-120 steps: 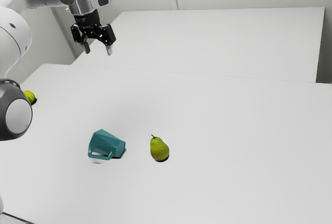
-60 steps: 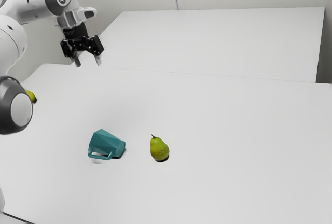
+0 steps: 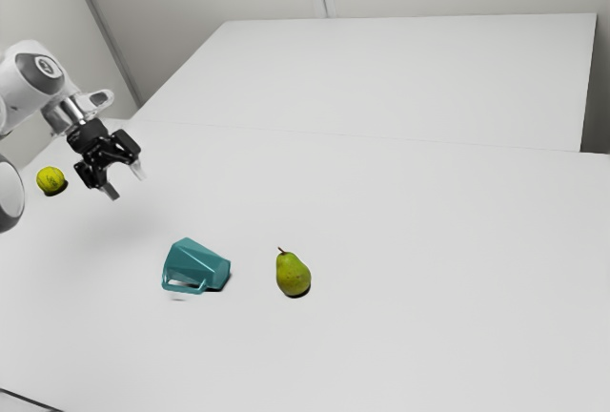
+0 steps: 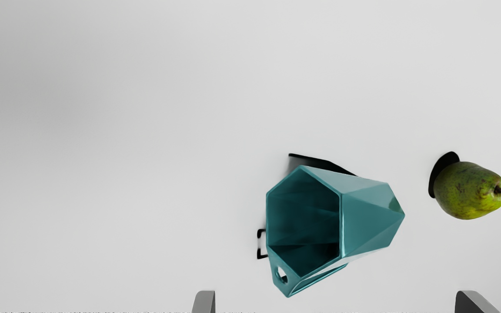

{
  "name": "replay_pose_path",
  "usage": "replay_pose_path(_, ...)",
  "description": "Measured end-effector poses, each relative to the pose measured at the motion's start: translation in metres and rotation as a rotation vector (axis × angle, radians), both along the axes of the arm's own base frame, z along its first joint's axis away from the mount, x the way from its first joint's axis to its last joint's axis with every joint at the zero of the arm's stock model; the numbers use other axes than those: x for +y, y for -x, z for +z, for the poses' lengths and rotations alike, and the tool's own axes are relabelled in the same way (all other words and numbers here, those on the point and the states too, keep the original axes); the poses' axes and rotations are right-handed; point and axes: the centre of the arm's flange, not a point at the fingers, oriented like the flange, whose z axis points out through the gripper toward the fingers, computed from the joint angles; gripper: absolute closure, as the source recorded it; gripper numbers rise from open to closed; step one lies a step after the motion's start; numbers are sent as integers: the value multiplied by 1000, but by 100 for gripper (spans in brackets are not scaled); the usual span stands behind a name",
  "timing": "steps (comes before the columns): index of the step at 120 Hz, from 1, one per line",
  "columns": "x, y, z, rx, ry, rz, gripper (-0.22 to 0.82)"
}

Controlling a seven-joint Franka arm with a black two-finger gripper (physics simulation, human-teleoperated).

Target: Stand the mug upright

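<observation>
Mug (image 4: 363,217) in teal lies tipped on its side, near and lower than the gripper (image 3: 126,183), whose fingers stand spread above the table (image 3: 429,288) with nothing between them. Its open mouth faces away from the green pear (image 3: 293,277), just beyond its base. Toward the exterior view's left edge sits a yellow ball (image 3: 51,180).

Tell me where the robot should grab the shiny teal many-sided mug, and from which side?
Probably its upper rim, coming from the open-mouth side, away from the green pear. The mug lies on its side with that wide mouth towards the black gripper, and its thin edge looks easy to pinch, one finger inside and one outside.
</observation>
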Motion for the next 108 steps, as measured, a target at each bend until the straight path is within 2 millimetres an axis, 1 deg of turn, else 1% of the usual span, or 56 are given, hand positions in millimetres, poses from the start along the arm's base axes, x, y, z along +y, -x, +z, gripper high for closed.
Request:
replay_pose_path(8,3,20,-12,-8,38,13,0)
replay_pose_path(21,-6,48,-20,-55,76,24,0)
replay_pose_path(31,-14,62,-21,-110,83,31,0)
replay_pose_path(38,-18,68,-28,-147,94,44,0)
replay_pose_path(51,-21,68,-38,-222,92,53,0)
replay_pose_path(67,-19,64,-52,-292,81,59,0)
replay_pose_path(85,-23,69,-75,-321,95,64,0)
replay_pose_path(108,-34,69,-91,-350,131,55,0)
